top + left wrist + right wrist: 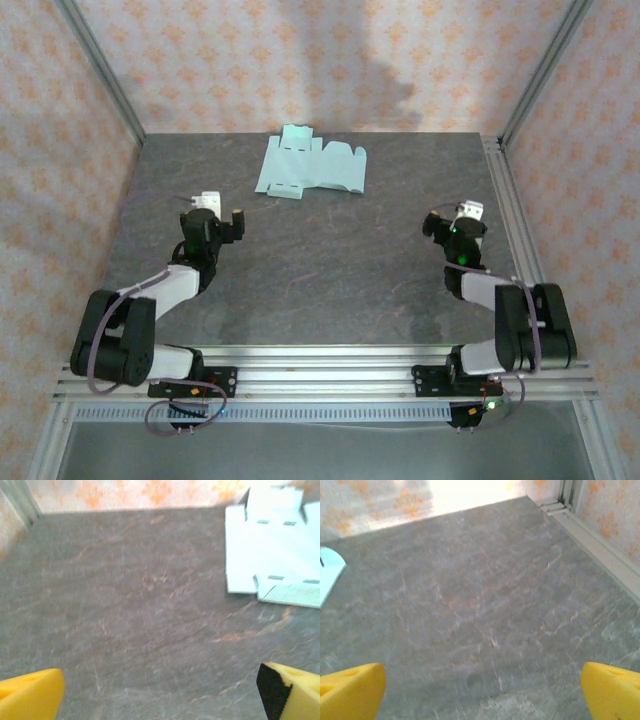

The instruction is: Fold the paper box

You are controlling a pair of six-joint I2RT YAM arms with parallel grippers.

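Left gripper, right gripper wide, empty.
Parked well short of flat box across table, likely leaving room to reach its flaps.

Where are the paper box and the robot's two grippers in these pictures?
paper box (312,166), top view, middle of the flat sheet.
left gripper (160,695), left wrist view, midway between its open yellow fingertips.
right gripper (482,692), right wrist view, midway between its open yellow fingertips.
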